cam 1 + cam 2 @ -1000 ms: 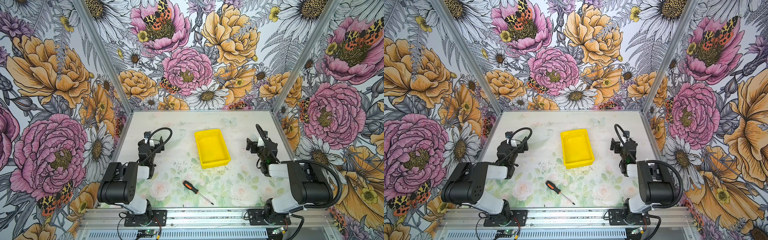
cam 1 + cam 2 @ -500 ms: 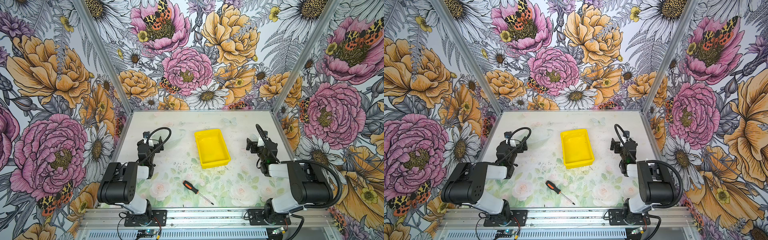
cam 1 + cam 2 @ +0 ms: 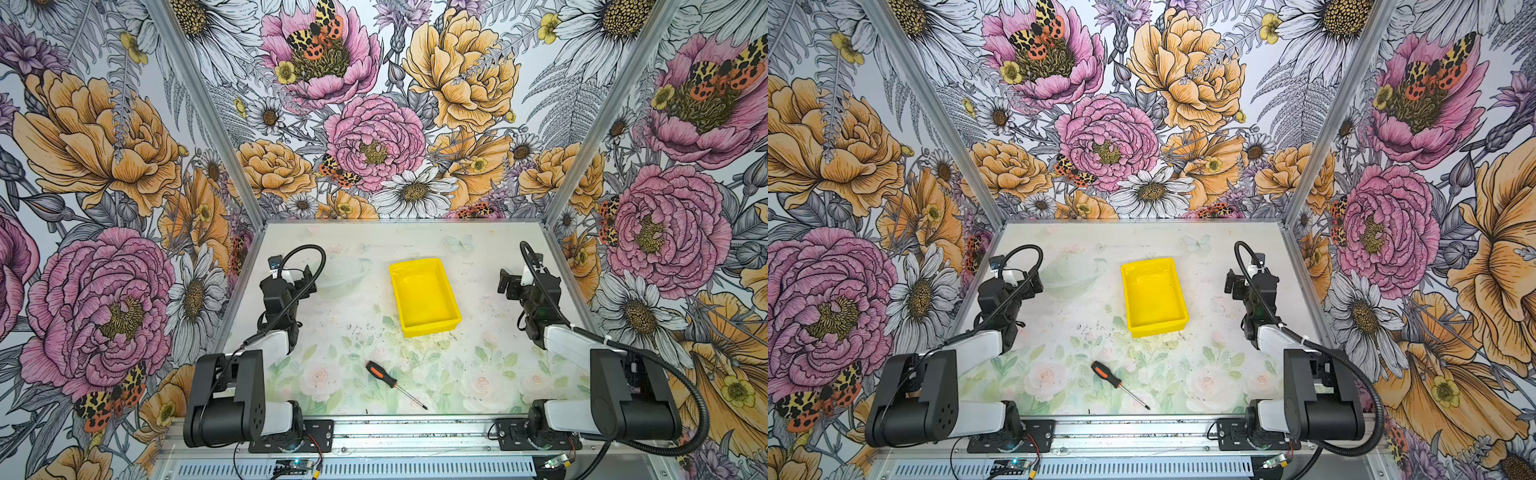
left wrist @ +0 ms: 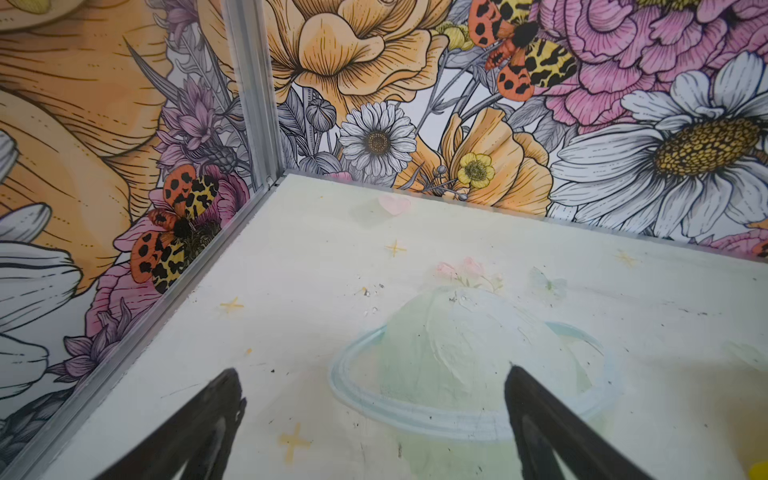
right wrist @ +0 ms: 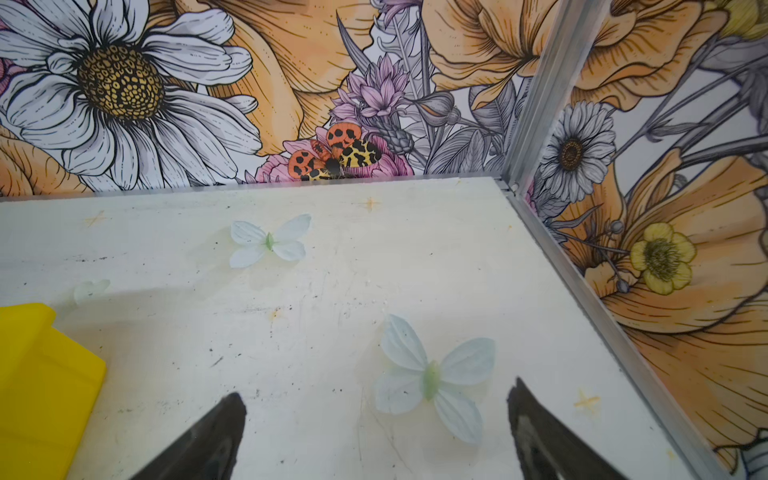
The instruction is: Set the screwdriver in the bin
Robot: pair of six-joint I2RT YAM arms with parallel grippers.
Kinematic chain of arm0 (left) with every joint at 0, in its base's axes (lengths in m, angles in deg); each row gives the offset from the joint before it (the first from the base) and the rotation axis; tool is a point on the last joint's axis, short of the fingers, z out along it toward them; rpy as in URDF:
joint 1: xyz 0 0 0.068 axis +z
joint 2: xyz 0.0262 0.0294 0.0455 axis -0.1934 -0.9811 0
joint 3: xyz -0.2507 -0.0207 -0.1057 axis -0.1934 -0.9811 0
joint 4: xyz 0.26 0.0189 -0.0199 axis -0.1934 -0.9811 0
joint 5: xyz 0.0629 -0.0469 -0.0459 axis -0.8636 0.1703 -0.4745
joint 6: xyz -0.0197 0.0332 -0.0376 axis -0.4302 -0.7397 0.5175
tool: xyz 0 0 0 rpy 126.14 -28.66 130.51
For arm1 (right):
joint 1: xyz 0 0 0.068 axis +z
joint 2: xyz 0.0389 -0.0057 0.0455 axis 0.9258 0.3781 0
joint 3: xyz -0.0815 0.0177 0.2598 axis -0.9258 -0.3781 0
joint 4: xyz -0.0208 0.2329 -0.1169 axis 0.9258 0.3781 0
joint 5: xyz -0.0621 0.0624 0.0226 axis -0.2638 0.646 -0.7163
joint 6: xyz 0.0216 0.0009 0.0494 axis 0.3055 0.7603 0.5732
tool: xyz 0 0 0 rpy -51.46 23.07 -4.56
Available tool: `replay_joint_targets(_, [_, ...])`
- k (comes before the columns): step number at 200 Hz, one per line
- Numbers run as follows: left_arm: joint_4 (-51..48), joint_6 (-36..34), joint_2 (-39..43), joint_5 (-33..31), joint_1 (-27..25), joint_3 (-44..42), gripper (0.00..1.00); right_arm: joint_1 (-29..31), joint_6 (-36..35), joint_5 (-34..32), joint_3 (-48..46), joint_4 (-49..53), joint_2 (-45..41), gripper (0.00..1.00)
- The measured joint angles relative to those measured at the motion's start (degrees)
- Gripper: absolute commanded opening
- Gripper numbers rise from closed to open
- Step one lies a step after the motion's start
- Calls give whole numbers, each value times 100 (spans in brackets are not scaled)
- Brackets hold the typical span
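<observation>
Floral surface has the screwdriver front-centre, handle toward your nearer left hand, tip pointing front-right; it and right hand gape wide, empty.

Both arms have changed. In both top views the left arm's wrist end w/ the left pincer now sits a touch farther back and left over the surface. The cable loop above it is narrower, w/ its outer side pulled in toward the wrist.
</observation>
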Motion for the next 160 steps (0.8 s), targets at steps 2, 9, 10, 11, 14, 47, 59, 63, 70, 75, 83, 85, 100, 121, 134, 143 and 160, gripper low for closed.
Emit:
replay_joint_targets(2, [-52,28,42,0,7,15,99,13,22,-28,11,66,-68,100])
replay_joint_targets(9, [-315,98,225,2,26,70,99,57,116,-125,44,293,-278,100])
replay_joint_targets(10, [-367,120,258,2,31,79,99,61,125,-131,46,315,-299,99])
replay_joint_targets(11, [-393,127,275,2,31,83,99,68,144,-157,52,358,-334,99])
replay_joint_targets(14, [-496,155,341,0,31,98,99,79,173,-184,63,442,-407,99])
replay_joint_targets(47, [-1814,619,973,4,-90,286,99,365,610,-575,444,1858,-1088,100])
replay_joint_targets(59, [-2378,870,1187,0,-140,424,99,592,739,-686,595,2345,-1283,100])
replay_joint_targets(63, [-2592,964,1261,0,-160,490,99,691,782,-708,629,2503,-1366,99])
replay_joint_targets(70, [-2914,1102,1366,7,-170,612,99,844,852,-750,664,2730,-1499,99])
replay_joint_targets(75, [-3121,1191,1436,9,-184,695,99,955,903,-769,680,2883,-1593,100])
replay_joint_targets(83, [-3447,1344,1563,52,-195,820,99,1137,977,-789,699,3110,-1740,99])
replay_joint_targets(85, [-3521,1379,1593,55,-197,848,99,1185,997,-791,708,3176,-1773,99])
replay_joint_targets(100, [-4063,1639,1829,177,-219,997,99,1528,1121,-802,817,3591,-1947,100])
replay_joint_targets(121, [-4789,1985,2094,291,-404,1104,99,1965,1226,-748,1091,4048,-1937,99])
replay_joint_targets(134, [-5180,2177,2199,337,-614,1108,99,2221,1248,-667,1307,4284,-1816,100])
replay_joint_targets(143, [-5436,2312,2249,354,-815,1108,99,2393,1246,-601,1447,4400,-1698,99])
replay_joint_targets(160, [-5783,2533,2299,302,-1335,1108,99,2704,1202,-446,1670,4568,-1458,100])
